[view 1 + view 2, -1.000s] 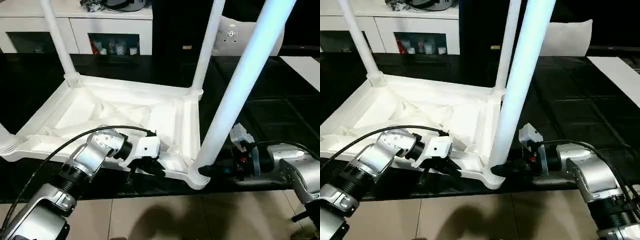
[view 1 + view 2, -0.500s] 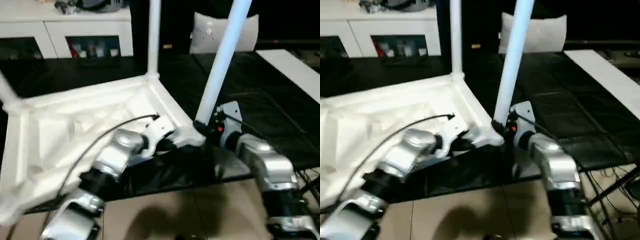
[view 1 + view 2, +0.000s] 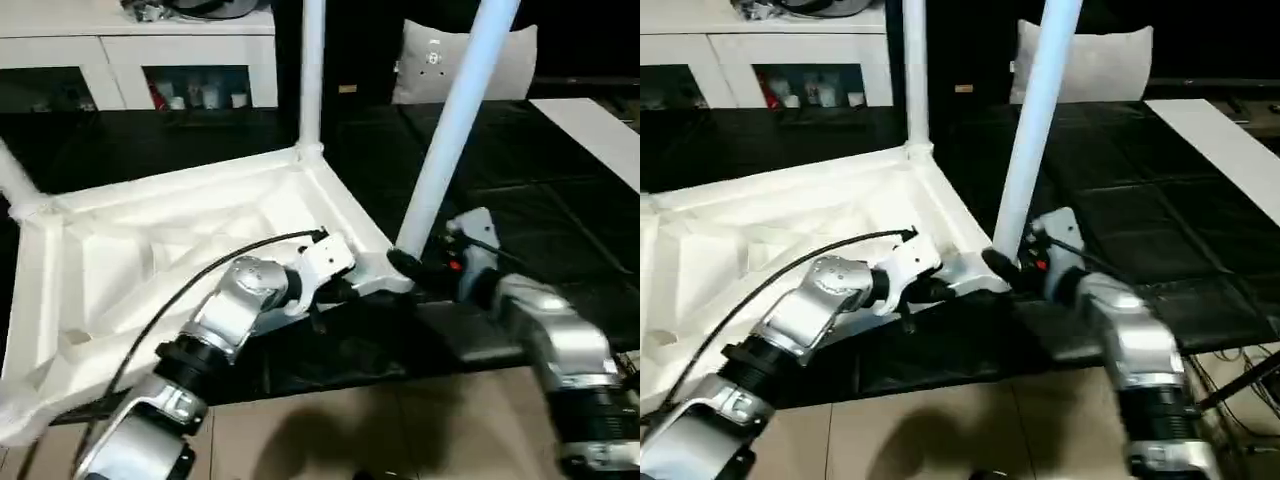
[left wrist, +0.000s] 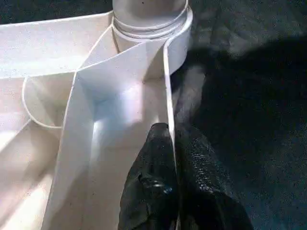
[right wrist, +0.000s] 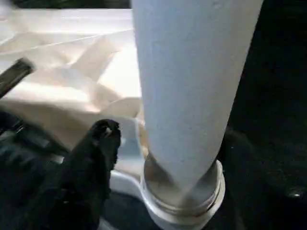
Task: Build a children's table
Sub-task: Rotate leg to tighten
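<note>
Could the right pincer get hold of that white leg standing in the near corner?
Probably yes: the right pincer sits at the base of the near leg, one black finger beside it, nothing between them.

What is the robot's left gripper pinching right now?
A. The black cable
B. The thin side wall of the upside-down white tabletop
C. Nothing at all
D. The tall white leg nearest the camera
B: in the left wrist view the left gripper has its two black fingers closed on either side of the tabletop rim wall, near a corner socket.
</note>
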